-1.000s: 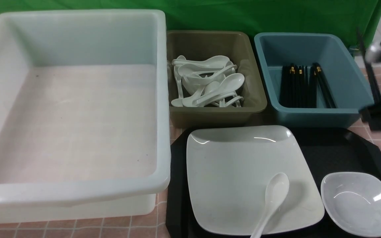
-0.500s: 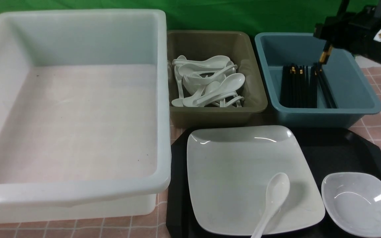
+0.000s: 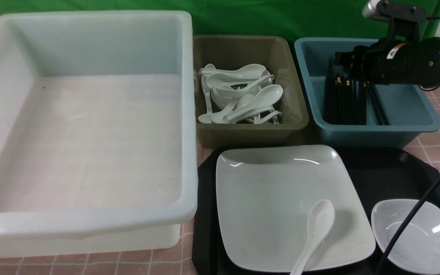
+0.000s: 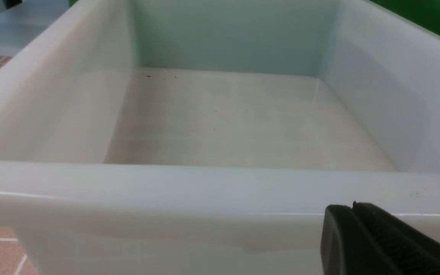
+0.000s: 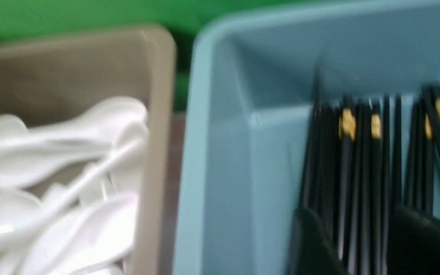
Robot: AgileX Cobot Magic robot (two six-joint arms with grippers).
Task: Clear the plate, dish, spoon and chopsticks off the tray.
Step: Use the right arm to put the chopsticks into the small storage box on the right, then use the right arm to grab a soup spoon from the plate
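Observation:
The black tray [image 3: 380, 172] carries the large white plate [image 3: 273, 198]. The white spoon [image 3: 317, 225] lies on the plate's near side. The small white dish [image 3: 426, 240] sits at the tray's near right. Black chopsticks [image 3: 348, 103] with gold bands lie in the blue tub [image 3: 403, 103], and I cannot tell one pair from the others. My right gripper [image 5: 361, 229] hovers over them, open, with the chopsticks [image 5: 357, 152] showing through the gap between its fingers. My left gripper [image 4: 353, 208] is shut and empty at the white tub's near rim.
A big empty white tub [image 3: 90, 133] fills the left half. An olive tub [image 3: 243, 49] with several white spoons stands behind the tray, next to the blue tub. A black cable [image 3: 414, 214] crosses over the dish.
The right arm swung from right of the tray, carrying chopsticks, to above the blue tub. Its jaws have opened and no chopsticks hang from it now. The left arm is still.

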